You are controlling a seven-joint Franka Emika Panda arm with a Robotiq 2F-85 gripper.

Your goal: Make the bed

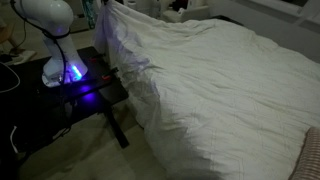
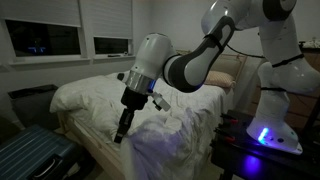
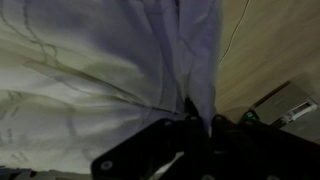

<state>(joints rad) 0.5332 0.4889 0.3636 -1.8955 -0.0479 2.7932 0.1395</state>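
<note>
The bed [image 1: 220, 90] fills most of the scene under a white, wrinkled duvet; it also shows in an exterior view [image 2: 95, 95]. My gripper [image 2: 121, 133] points down at the bed's near corner. In the wrist view my gripper [image 3: 200, 122] is shut on a gathered fold of the duvet [image 3: 195, 60], which bunches into a narrow ridge between the fingers. In an exterior view the duvet edge [image 1: 112, 25] is drawn up to a peak at the top; the gripper itself is not clear there.
A small black table with a blue light [image 1: 85, 88] stands against the bed and carries the white robot base [image 1: 58, 72]; it also shows in an exterior view [image 2: 262, 138]. A dark suitcase [image 2: 35, 155] lies beside the bed. Wooden floor [image 3: 270, 50] lies beneath the hanging duvet.
</note>
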